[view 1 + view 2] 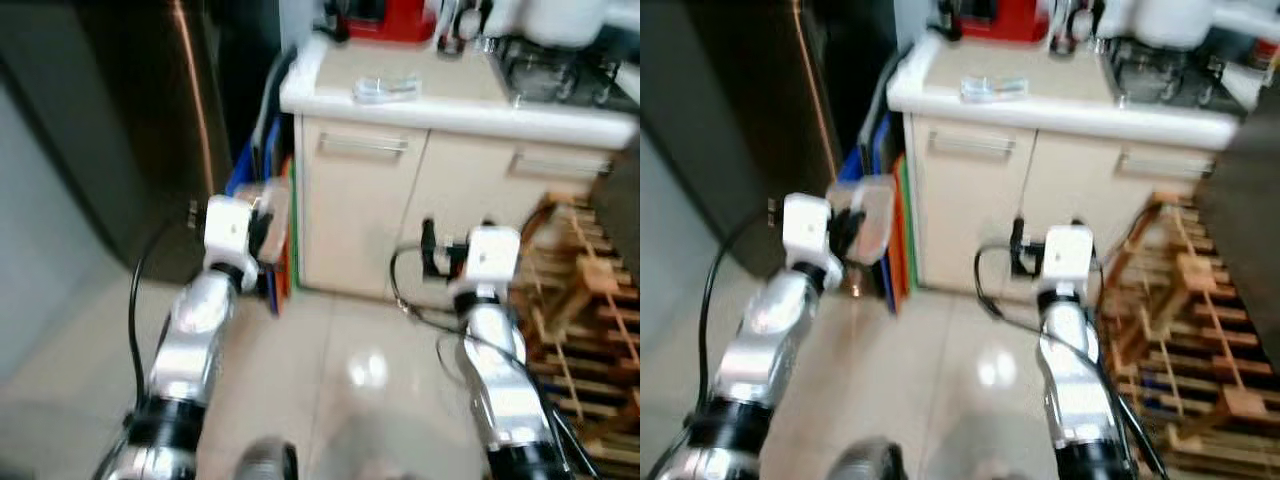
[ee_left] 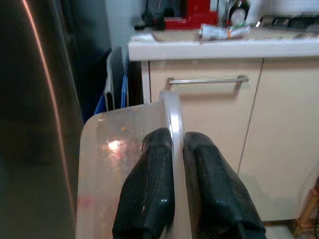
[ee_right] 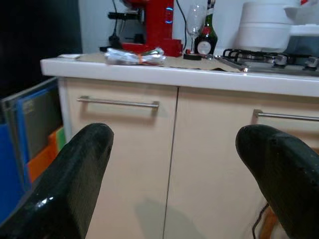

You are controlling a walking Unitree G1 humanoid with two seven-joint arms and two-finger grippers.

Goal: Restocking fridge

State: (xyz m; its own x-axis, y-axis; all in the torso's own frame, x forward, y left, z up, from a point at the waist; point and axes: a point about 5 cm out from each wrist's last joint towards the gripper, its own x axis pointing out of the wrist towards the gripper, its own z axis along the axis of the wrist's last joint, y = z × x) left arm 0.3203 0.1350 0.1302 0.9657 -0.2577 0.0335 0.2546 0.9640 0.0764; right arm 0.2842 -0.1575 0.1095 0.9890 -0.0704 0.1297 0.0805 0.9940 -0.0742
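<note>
Along the left side of the scene stands the tall dark fridge, its door shut and a copper-coloured edge running down it. To its right, across the far side, sits a cream cabinet under a white tabletop carrying a red coffee machine, a crumpled clear wrapper and a gas hob. Flat coloured boards lean in the gap between fridge and cabinet, and a wooden rack stands at the right.

The left pincer is clenched on the rim of a clear plastic container, held up in front of the gap, near the fridge but apart from it. The right pincer is released, fingers spread wide, facing the cabinet doors with nothing between them.

Both head views are blurred, so the robot is probably on the move. Judging by this, the step in hand is bringing the container to the fridge. It would do well to keep the container level, turn squarely toward the door, and use the free right pincer for opening it, since the thin rim grip could slip if jolted.
</note>
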